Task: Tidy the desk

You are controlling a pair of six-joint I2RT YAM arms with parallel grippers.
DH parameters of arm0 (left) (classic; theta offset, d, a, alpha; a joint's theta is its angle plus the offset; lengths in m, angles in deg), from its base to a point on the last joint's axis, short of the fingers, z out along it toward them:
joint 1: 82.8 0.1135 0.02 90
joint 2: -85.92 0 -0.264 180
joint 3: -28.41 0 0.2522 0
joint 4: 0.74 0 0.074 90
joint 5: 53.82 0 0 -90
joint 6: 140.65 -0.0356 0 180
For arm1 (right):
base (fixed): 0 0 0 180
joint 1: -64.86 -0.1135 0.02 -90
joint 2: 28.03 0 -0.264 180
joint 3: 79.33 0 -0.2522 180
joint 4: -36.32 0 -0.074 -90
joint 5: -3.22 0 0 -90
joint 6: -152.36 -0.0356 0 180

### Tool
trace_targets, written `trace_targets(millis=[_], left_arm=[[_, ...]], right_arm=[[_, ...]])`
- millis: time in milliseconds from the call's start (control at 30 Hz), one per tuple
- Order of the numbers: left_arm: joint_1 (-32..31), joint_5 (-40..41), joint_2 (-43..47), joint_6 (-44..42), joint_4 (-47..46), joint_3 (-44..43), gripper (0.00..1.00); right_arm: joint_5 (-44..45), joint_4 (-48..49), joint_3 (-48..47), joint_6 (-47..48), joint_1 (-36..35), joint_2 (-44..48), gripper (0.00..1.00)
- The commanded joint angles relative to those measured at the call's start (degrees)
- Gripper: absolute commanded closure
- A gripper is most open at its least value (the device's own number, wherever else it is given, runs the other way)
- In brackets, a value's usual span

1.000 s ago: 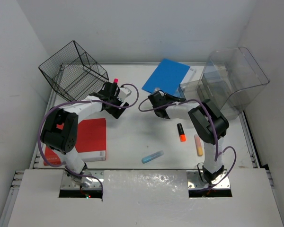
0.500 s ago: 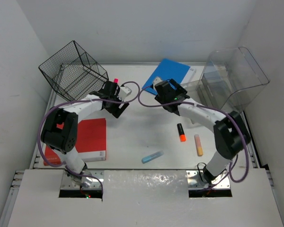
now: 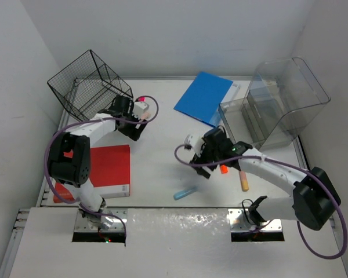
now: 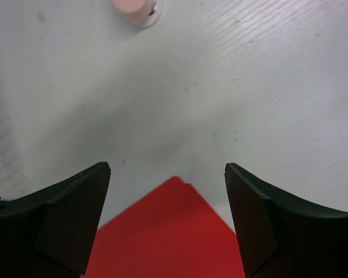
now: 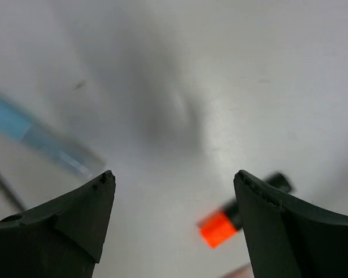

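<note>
Desk (image 3: 162, 156) fills the overhead view between the white walls, its grey rails along the sides and both arms' bases at its near edge; a black wire basket (image 3: 90, 84) sits tilted at the far left corner, a blue folder (image 3: 203, 95) lies flat at the far middle, and a clear plastic bin (image 3: 281, 98) stands at the far right; a red book (image 3: 107, 168) lies flat at the near left. The left gripper (image 4: 167, 166) hangs over bare tabletop just beside the basket, jaws spread wide and holding nothing; in its wrist view a corner of the red book shows between the fingers, and a pink round end (image 4: 132, 7), possibly a marker cap, rests on the surface at the top edge. The right gripper (image 5: 174, 174) hovers over the middle of the desk, jaws likewise wide apart and empty; its wrist view is blurred, yet a blue marker (image 3: 187, 191) lies to one side of the fingers and an orange-capped black marker (image 5: 220, 225) just beside the other; a peach marker (image 3: 244, 181) lies near the orange-capped one, apart from it, towards the right rail.
</note>
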Motion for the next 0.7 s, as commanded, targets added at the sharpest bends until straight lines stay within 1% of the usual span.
trace_targets(millis=[0, 100, 200, 400, 467, 533, 667], left_arm=[[1.61, -3.2, 2.99, 1.18, 0.17, -1.71, 0.21], [1.61, -3.56, 3.78, 1.18, 0.44, -1.62, 0.21], [1.7, -3.21, 4.48, 1.09, 0.18, -1.18, 0.21], [1.78, -2.06, 4.66, 0.91, -0.09, -1.1, 0.21], [1.78, -2.24, 4.57, 0.83, 0.0, -1.1, 0.21], [1.78, -2.15, 4.57, 0.83, 0.17, -1.1, 0.21], [1.78, -1.45, 4.84, 0.74, -0.18, -0.92, 0.21]], right_arm=[[-13.56, 2.59, 3.6, 7.24, -4.48, 1.62, 0.19], [-16.63, 1.64, 3.17, 10.85, -6.51, -1.45, 0.21], [-18.4, -0.04, 2.72, 12.53, -8.44, -5.93, 0.22], [-14.19, 2.23, 2.02, 13.24, -13.28, -13.14, 0.23], [-14.09, 3.29, 1.85, 13.59, -14.16, -15.6, 0.24], [-13.48, 6.45, 2.28, 13.24, -14.6, -17.44, 0.27], [-10.23, 8.4, 1.41, 12.45, -15.04, -20.0, 0.56]])
